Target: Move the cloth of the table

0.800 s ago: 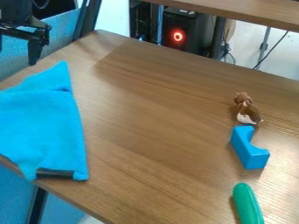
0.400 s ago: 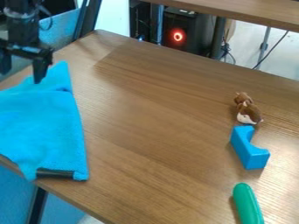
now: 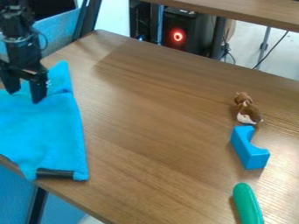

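At the upper left, my gripper [image 3: 25,91] hangs over the upper part of the blue cloth [image 3: 43,131], its two fingers spread apart with nothing seen between them. Whether the fingertips touch the fabric I cannot tell. The cloth lies along the left side of the wooden table [image 3: 158,109], with a pointed corner at its top and a black strip [image 3: 55,173] at its lower edge. Part of its upper end is hidden behind the gripper.
On the table's right side are a brown toy animal [image 3: 248,109], a blue arch-shaped block [image 3: 249,148] and a green rounded object [image 3: 248,204]. A raised wooden surface [image 3: 251,11] crosses the top right, beyond the table's far edge.
My gripper has come down and inward from the upper left corner, from beside the cloth's top to over it. The cloth and the other objects have stayed put.
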